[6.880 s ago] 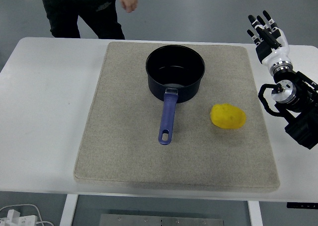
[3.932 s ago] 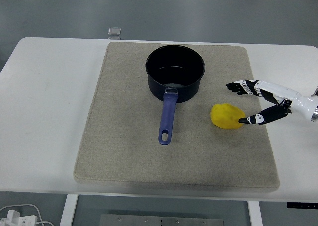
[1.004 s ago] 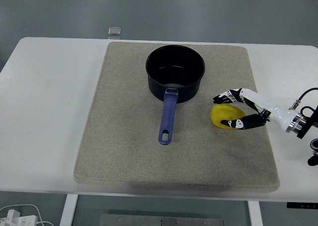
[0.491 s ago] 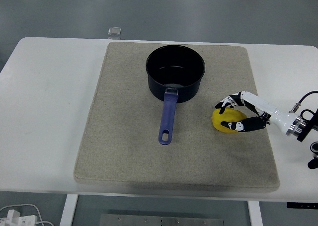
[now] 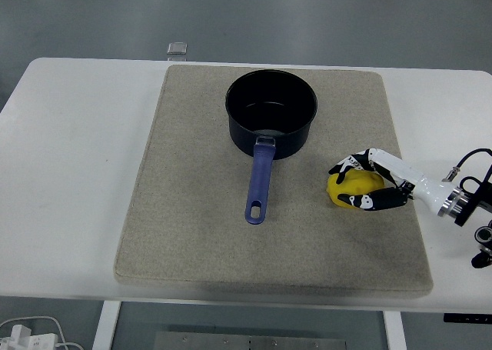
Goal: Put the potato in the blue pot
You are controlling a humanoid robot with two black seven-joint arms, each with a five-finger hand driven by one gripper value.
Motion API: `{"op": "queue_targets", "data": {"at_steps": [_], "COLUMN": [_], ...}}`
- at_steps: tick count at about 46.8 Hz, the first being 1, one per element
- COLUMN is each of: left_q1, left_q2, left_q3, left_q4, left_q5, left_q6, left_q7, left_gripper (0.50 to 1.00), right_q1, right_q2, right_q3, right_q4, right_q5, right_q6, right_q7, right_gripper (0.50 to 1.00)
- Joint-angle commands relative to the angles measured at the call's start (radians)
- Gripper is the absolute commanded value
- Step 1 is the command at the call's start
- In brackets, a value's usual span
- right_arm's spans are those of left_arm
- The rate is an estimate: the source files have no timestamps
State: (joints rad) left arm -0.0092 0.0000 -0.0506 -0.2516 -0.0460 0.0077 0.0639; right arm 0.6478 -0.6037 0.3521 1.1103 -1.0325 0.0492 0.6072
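The yellow potato lies on the beige mat, to the right of the blue pot's handle. The blue pot stands upright and empty at the mat's back middle, its handle pointing toward the near edge. My right hand comes in from the right edge, and its fingers curl around the potato from the right, with fingertips over its back and the thumb along its front. The potato still rests on the mat. The left arm is out of view.
The mat covers the middle of the white table. A small grey object sits just past the table's far edge. White cables lie on the floor at the bottom left.
My right hand has closed its fingers tighter around the potato over the last second. The potato has shifted slightly toward the near edge. The pot has not moved.
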Motion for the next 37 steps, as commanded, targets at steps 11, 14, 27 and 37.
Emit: {"op": "queue_targets", "data": {"at_steps": [11,14,27,37], "left_q1": [0.000,0.000,0.000,0.000], "left_q2": [0.000,0.000,0.000,0.000], "left_q3": [-0.002,-0.002,0.000,0.000], "left_q4": [0.000,0.000,0.000,0.000], "left_q5": [0.000,0.000,0.000,0.000], "left_q6": [0.000,0.000,0.000,0.000], "left_q7": [-0.001,-0.001,0.001,0.001], "left_gripper": [0.994,0.994,0.992,0.992], "right_q1": [-0.001,0.001,0.019,0.087], "right_q2": [0.012,0.018,0.013,0.012], "right_q3": [0.007,0.011,0.025,0.024], "right_q4": [0.000,0.000,0.000,0.000], "right_q5": [0.005,0.008,0.017,0.023], "right_q6": [-0.017,-0.017,-0.017,-0.017], "right_q7": [-0.001,-0.003,-0.004,-0.006], "right_gripper": [0.500,0.500,0.500,0.500]}}
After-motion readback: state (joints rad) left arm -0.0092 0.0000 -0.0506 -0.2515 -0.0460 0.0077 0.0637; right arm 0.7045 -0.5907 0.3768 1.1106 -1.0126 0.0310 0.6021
